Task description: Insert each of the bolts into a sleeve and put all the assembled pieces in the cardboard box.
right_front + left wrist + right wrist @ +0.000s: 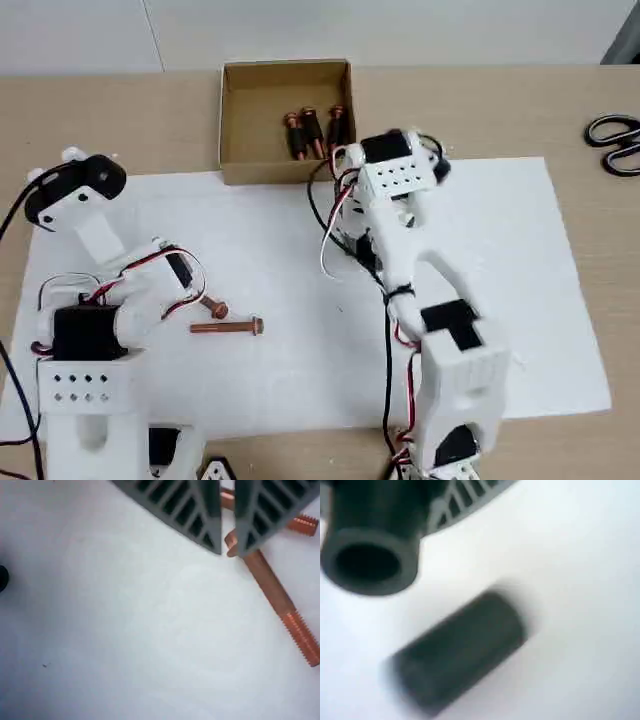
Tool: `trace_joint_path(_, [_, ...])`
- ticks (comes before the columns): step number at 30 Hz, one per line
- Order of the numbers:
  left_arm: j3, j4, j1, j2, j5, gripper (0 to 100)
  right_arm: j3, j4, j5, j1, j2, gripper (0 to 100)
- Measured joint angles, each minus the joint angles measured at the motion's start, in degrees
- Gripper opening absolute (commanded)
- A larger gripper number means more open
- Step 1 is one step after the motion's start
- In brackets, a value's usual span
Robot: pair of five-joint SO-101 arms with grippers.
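**Two-arm bolt-and-sleeve station, seen from above and from each wrist.**

The cardboard box (232, 120) stands at upper centre of the high view, on the bench (100, 120). It holds three assembled pieces (312, 132), side by side toward its right wall.

Two bolts lie loose on the white sheet (500, 300) at lower left. The lower bolt (225, 326) lies level. The upper bolt (214, 309) sits just above it, partly under the left arm.

The left gripper (228, 550) has its jaws drawn almost together, with a thin slit between them and nothing seen clamped. Its tips are just beside one bolt's head end.

The right gripper (445, 505) is clenched on the held sleeve (370, 560), whose bore faces the wrist camera unobstructed. The loose sleeve (460, 650) lies on its side on the sheet close by.

Scissors (615, 140) rest at the upper right edge.

**Count:** three finished pieces, two bare bolts and two empty sleeves, so two pairings appear outstanding.

**Handling (judged):**
- The bolts look like stiff metal, small but dense, with a smooth round shank that is likely to roll or slip.
- A bolt is best taken across the plain shank near the head, which leaves the threaded end free to enter the bore.
- The sleeves look rigid and light.
- A sleeve is best held across its outer wall at mid-length, so that neither opening is covered.
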Motion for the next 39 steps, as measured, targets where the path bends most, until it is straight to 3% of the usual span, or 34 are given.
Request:
trace_joint_path(10, [-4.04, 0.0, 0.0, 0.0, -0.53, 1, 1.85, 0.44, 3.78, 1.41, -9.14, 0.3])
trace_joint_path(16, [-4.13, -0.53, 0.0, 0.0, -9.58, 1, 9.49, 0.44, 6.07, 9.23, -15.03, 0.3])
trace_joint_path(21, [-4.13, 0.35, 0.0, 0.0, -24.88, 1, 16.79, 0.44, 12.31, 17.05, -22.59, 0.3])
trace_joint_path(31, [-2.9, 8.53, 0.0, 0.0, -66.99, 1, 34.37, 0.44, 22.59, 25.05, -40.44, 0.3])
trace_joint_path(39, [8.62, 4.4, 0.0, 0.0, -71.3, 1, 44.04, 0.44, 23.82, 25.05, -51.43, 0.4])
